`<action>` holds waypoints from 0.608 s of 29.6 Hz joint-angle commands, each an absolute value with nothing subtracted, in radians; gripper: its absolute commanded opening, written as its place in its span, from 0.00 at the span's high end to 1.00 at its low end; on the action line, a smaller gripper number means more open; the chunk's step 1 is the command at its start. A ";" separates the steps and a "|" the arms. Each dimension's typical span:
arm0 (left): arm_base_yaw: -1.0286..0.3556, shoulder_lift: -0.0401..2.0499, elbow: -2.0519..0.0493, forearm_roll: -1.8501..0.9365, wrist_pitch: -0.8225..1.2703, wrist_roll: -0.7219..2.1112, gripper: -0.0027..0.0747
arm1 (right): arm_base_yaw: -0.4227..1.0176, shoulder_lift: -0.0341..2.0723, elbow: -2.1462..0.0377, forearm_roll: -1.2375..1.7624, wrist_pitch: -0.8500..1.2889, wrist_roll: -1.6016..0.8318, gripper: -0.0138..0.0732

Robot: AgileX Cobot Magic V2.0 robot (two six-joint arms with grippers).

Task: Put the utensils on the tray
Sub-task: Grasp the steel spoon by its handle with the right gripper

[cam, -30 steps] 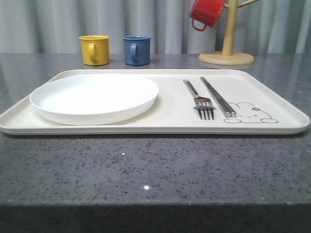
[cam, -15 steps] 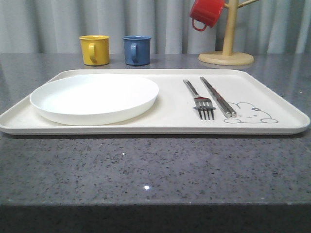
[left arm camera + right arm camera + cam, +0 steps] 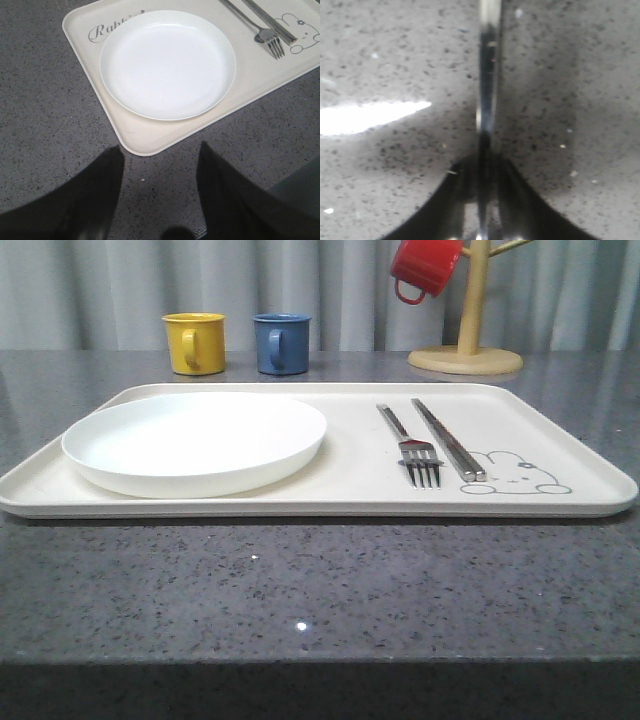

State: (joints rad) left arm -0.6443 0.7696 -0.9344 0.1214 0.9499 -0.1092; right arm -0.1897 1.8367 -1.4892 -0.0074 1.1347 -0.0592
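Observation:
The cream tray [image 3: 360, 480] lies across the grey counter, carrying the round white plate [image 3: 195, 440] on its left half. A silver fork [image 3: 415, 450] and a pair of chopsticks [image 3: 447, 438] lie side by side on its right half, beside the bunny drawing. My left gripper [image 3: 160, 150] is open over bare counter just off a corner of the tray [image 3: 150, 137], near the plate [image 3: 167, 62]. My right gripper [image 3: 483, 167] is part open and closing just over the speckled counter.
A yellow mug [image 3: 194, 342] and a blue mug [image 3: 281, 343] stand behind the tray. At the back right, a red mug [image 3: 424, 267] hangs on a wooden mug tree [image 3: 468, 330]. A strip of grey counter [image 3: 300, 590] lies in front of the tray.

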 commanded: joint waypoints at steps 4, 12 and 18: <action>-0.652 0.766 -0.960 0.129 0.891 -0.121 0.53 | -0.196 1.798 -1.534 0.000 1.138 -0.071 0.84; -0.652 0.766 -0.960 0.129 0.891 -0.121 0.53 | -0.176 1.743 -1.577 0.055 1.174 -0.071 0.85; -0.652 0.766 -0.960 0.129 0.891 -0.121 0.53 | -0.117 1.681 -1.590 0.107 1.225 -0.071 0.85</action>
State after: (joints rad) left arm -0.6443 0.7696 -0.9344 0.1214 0.9499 -0.1092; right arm -0.1496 1.7697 -1.5532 0.0694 1.1993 -0.0592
